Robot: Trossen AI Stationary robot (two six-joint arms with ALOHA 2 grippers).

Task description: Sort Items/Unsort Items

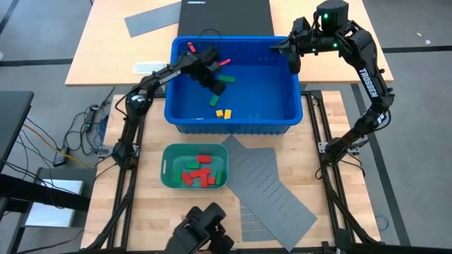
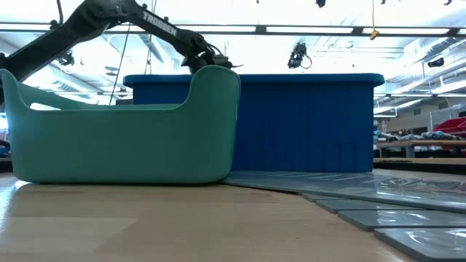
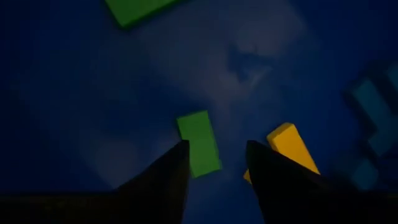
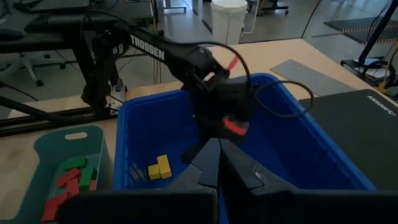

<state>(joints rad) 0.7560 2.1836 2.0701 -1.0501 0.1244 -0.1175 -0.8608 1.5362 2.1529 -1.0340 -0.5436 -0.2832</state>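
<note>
Hovering parted jaws inside the blue plastic bin [image 1: 185, 117], the left gripper [image 3: 216, 157] is needing centring over the small green rectangular block [image 3: 199, 143].

Blocks [image 1: 220, 112] (red, green, yellow) scattered

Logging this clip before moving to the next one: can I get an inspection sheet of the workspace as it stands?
Surface: wooden table.
Job's things: red and green blocks in the teal tray; yellow blocks and others in the blue bin.
Clutter: grey slotted divider sheet.
Grippers: left gripper open over a green block; right gripper shut above the bin's rim.
Cables: bundle beside the table.
Surroundings: workshop benches.
</note>
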